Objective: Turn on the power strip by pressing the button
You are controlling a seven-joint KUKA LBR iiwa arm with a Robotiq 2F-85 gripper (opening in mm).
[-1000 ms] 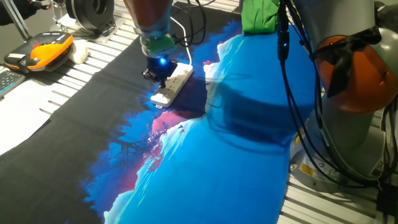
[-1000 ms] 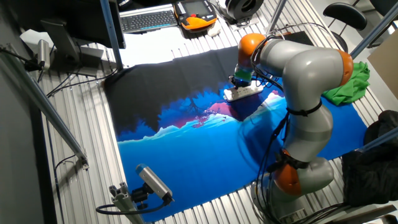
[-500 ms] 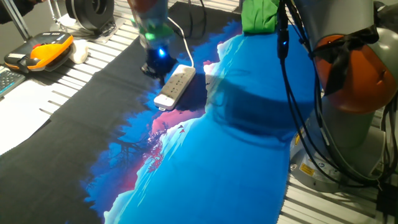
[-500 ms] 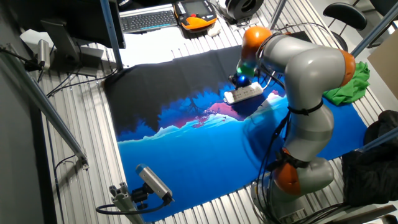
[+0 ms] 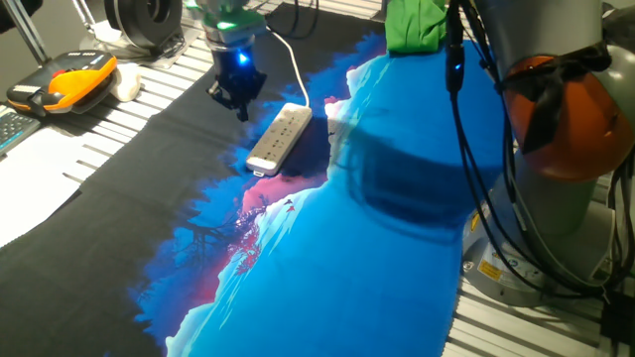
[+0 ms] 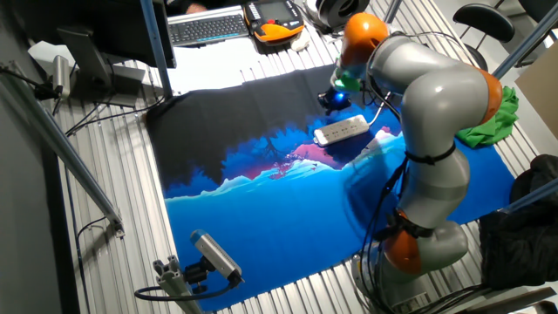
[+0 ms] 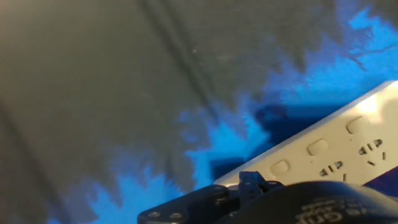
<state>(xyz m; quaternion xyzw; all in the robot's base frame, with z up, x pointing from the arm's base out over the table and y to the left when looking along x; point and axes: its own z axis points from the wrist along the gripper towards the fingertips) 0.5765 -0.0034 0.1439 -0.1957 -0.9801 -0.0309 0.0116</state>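
White plastic, the power strip (image 5: 279,139) is lying flat on the printed cloth (image 5: 327,258), right where the black part is giving way to the blue, nearer the cloth's far edge than its near one. The gripper (image 5: 236,96) is hanging above the black area, apart from the strip and off its one long side. The strip's long axis is running from the cable (image 5: 294,61) end down to the end facing the cloth's middle. The fingers are together, with nothing between them. Judging by this, pressing is calling for a short sideways approach over open cloth, with nothing crowding it.
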